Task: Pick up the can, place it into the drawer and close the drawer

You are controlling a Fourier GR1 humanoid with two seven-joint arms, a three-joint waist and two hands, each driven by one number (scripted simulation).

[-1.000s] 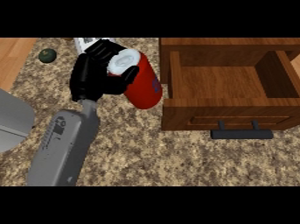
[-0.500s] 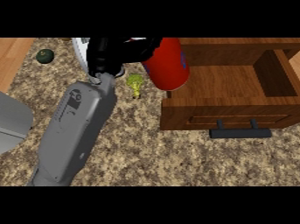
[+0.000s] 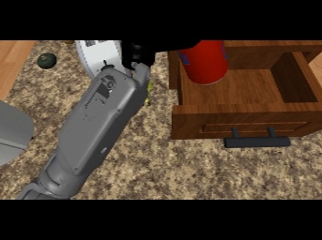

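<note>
Left hand (image 3: 144, 50) (half cut off at top) grips the red can (image 3: 205, 61) over the open drawer (image 3: 250, 112)

Speckled brown granite counter (image 3: 191, 173); light wood strip (image 3: 4, 61) at left; grey block (image 3: 0, 131) at left edge.

left hand (image 3: 144, 50) raised, fingers curled
</note>
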